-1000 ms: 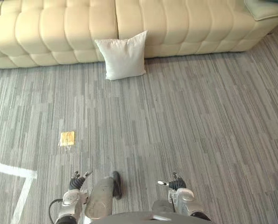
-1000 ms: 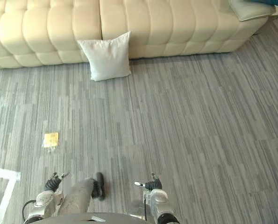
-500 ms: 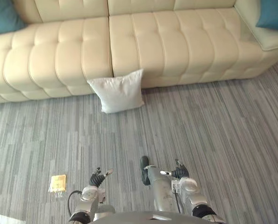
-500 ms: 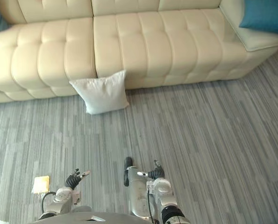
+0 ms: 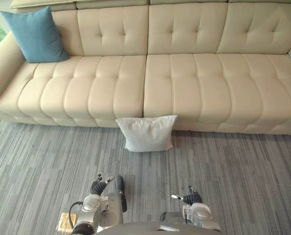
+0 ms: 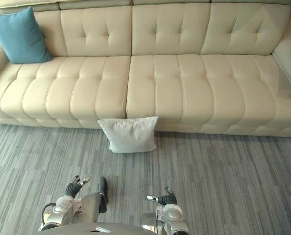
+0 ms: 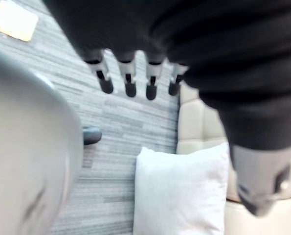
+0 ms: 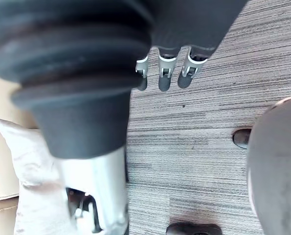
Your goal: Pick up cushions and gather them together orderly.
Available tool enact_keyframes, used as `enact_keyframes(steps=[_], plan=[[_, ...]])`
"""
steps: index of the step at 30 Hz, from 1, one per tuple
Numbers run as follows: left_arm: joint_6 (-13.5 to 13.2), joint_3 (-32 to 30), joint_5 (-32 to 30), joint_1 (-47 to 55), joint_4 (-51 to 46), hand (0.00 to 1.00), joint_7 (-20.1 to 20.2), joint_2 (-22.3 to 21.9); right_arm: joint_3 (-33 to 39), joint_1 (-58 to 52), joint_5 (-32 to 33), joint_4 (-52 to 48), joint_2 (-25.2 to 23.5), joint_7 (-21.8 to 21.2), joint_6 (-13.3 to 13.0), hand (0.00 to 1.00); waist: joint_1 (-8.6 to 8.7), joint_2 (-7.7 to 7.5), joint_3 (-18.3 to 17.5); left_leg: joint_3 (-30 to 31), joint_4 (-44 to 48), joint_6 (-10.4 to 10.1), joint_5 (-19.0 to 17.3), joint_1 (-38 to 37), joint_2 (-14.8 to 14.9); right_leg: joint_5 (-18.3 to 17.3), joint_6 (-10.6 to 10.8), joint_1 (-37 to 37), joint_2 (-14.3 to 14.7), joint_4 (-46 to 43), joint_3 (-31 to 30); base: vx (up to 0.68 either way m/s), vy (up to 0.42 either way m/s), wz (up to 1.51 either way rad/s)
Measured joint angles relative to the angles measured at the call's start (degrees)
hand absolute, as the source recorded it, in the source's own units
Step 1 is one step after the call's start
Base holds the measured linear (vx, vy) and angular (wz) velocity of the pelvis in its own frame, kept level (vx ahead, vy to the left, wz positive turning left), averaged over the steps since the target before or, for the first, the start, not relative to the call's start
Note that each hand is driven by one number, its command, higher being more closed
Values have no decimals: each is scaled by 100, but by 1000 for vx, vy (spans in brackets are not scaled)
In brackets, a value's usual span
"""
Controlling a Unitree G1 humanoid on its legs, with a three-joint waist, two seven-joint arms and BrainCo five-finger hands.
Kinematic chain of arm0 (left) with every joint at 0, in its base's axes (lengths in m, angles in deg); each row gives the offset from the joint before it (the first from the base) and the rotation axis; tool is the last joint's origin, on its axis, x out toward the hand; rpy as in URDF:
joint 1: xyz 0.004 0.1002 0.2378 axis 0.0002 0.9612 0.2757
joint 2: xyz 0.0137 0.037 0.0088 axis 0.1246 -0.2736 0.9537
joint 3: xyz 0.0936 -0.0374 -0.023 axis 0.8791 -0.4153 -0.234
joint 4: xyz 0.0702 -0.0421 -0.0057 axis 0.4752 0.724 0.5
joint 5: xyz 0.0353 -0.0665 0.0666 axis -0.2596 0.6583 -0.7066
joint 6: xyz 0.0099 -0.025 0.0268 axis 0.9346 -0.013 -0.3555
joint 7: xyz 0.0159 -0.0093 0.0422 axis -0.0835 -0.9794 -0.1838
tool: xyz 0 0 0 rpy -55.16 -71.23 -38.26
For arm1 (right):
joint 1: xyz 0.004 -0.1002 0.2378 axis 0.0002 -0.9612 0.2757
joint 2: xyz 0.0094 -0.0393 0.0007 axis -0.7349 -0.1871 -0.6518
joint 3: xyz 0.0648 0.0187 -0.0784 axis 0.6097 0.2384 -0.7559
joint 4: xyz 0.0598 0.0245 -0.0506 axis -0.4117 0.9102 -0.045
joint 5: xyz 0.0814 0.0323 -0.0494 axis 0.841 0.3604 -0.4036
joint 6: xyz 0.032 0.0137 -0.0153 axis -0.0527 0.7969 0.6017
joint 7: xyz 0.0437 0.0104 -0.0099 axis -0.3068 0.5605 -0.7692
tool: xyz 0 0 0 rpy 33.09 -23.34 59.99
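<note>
A white cushion stands on the grey carpet, leaning against the front of the cream sofa near its middle seam. A blue cushion rests upright in the sofa's left corner. My left hand hangs low, well short of the white cushion, with relaxed fingers holding nothing; the white cushion shows beyond them. My right hand is also low and to the right, its fingers loose over bare carpet, with the white cushion off to its side.
A small yellow tag lies on the carpet by my left arm. The sofa's left armrest bounds the seat on that side. Striped grey carpet stretches between me and the sofa.
The camera has moved closer, so the whole sofa and the blue cushion have come into view. The white cushion has not moved. Both hands stay low with nothing in them.
</note>
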State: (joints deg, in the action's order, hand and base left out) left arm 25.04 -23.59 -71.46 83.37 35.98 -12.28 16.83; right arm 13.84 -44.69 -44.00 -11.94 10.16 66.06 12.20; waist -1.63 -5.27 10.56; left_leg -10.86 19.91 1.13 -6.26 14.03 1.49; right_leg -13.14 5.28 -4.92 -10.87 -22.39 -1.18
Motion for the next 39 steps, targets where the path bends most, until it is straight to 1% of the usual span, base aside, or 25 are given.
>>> enact_keyframes(steps=[1,2,3,4,5,6,8,9,10,11,12,14,15,16,18,21,26,30,32,33,34,35,37,38,39], plan=[[25,43,0,15,23,0,2,7,-11,58,-28,-4,-13,-8,1,0,27,11,4,-47,-32,61,-120,-186,-49,214,117,326,-50,-785,-138,385,192,-17],[38,188,2,63,22,0,5,40,-155,100,-33,-27,-5,-20,-2,0,96,34,18,-58,-135,143,-275,-482,-79,599,214,685,-106,-1758,-146,362,162,-17],[43,241,4,93,23,0,8,53,-222,141,-35,-27,2,-28,-7,0,117,80,47,-62,-180,132,-367,-654,-74,557,199,866,-125,-2273,-107,390,113,-12],[80,293,6,131,30,0,4,48,-290,186,-37,-22,7,-47,-7,0,125,110,68,-78,-395,144,-436,-1083,-90,237,69,1154,-141,-3013,71,245,53,-11],[89,306,5,146,29,0,3,42,-335,193,-41,-22,20,-44,-5,0,130,120,72,-78,-494,144,-438,-1240,-90,136,29,1224,-136,-3118,165,291,29,-7],[92,396,5,198,24,0,2,49,-461,218,-51,-32,49,-47,-9,0,156,162,64,-80,-747,133,-431,-1595,-49,-185,-92,1421,-89,-3167,484,163,-12,0],[91,402,6,224,21,0,4,40,-540,246,-103,-72,51,-45,-13,0,182,174,64,-87,-883,112,-418,-1807,18,-415,-128,1635,-40,-2780,784,265,-89,4],[92,403,5,242,20,0,5,33,-618,287,-176,-94,54,-45,-8,0,211,189,67,-85,-908,91,-406,-1860,134,-479,-134,1842,78,-1853,973,263,-158,13],[91,406,4,250,16,0,19,45,-645,292,-210,-115,49,-43,-6,0,220,177,59,-77,-914,-45,-398,-1873,173,-203,-120,1877,185,-854,1003,265,-202,15],[91,409,3,260,9,0,42,65,-660,287,-210,-120,46,-42,-3,0,213,145,41,-74,-921,-97,-427,-1892,170,111,-130,1863,225,-247,978,253,-175,14],[97,409,-1,208,99,0,75,60,-653,267,-225,-143,115,-45,-5,0,200,180,22,27,-956,-352,-576,-2022,185,904,-321,1851,329,53,933,250,-160,-1],[89,435,-46,245,170,0,85,-158,-647,309,-259,-168,394,-29,-11,0,177,524,-50,6,-1034,-386,-558,-2045,433,947,-377,1618,599,423,959,224,-148,-14],[89,450,-49,243,177,0,85,-200,-635,305,-259,-146,456,-25,2,0,177,594,-49,11,-1062,-383,-548,-2086,479,968,-405,1540,661,529,970,205,-143,-17],[89,457,-51,249,189,0,94,-241,-597,276,-259,-66,509,-8,11,0,182,711,-86,13,-1134,-433,-484,-2202,532,990,-432,1391,747,695,972,147,-96,-13],[87,450,-56,249,209,0,95,-237,-598,119,-259,-9,497,1,17,0,196,688,-88,22,-1121,-436,-372,-2357,578,1100,-442,1047,841,1060,956,123,-80,-8],[82,417,-149,249,241,0,95,-231,-546,-8,-259,-9,498,4,10,0,176,643,-122,14,-1115,-457,-308,-2484,595,1413,-423,626,924,1730,911,34,11,-9],[82,407,-164,253,297,0,93,-177,-545,-98,-258,-4,453,-1,-3,0,154,513,-186,11,-1117,-461,-307,-2557,466,1972,-378,169,899,2632,836,-17,66,-6],[81,497,-166,252,282,0,83,-133,-560,-148,-262,-56,435,0,-27,0,141,469,-196,60,-1121,-469,-316,-2613,414,2035,-344,69,839,2699,862,-75,46,7],[78,527,-163,260,206,0,80,-124,-558,-180,-260,-223,444,4,-35,0,159,476,-177,154,-1132,-532,-387,-2539,431,2049,-341,111,819,2700,948,-119,30,25],[73,561,-161,249,98,0,75,-131,-559,-182,-262,-294,475,9,-103,0,166,505,-128,170,-1151,-579,-557,-2409,516,2108,-335,216,870,2698,1044,-202,41,25],[71,558,-158,213,23,0,51,-88,-564,-106,-262,-296,467,19,-100,0,131,445,-65,158,-1125,-599,-611,-2238,534,2150,-341,372,891,2691,1060,-219,20,16],[70,556,-154,198,-52,0,31,-63,-571,-82,-262,-334,467,22,-101,0,117,452,-16,151,-1068,-599,-612,-2138,532,2148,-343,471,876,2637,1066,-220,-27,-5],[61,503,-143,154,-199,0,-83,32,-553,71,-261,-544,510,101,-109,0,98,319,176,156,-749,-594,-621,-1658,494,2032,-332,1085,757,2040,1068,-292,-27,-1],[57,480,-118,55,-346,0,-143,132,-548,238,-260,-667,569,140,-107,0,122,235,343,195,-434,-594,-695,-1241,456,1854,-377,1566,664,1567,1066,-342,-11,10],[49,469,-48,-150,-377,0,-196,239,-549,455,-253,-701,649,199,-115,0,129,232,547,237,-131,-562,-718,-892,443,1787,-408,1907,601,1257,1072,-358,-18,11]])
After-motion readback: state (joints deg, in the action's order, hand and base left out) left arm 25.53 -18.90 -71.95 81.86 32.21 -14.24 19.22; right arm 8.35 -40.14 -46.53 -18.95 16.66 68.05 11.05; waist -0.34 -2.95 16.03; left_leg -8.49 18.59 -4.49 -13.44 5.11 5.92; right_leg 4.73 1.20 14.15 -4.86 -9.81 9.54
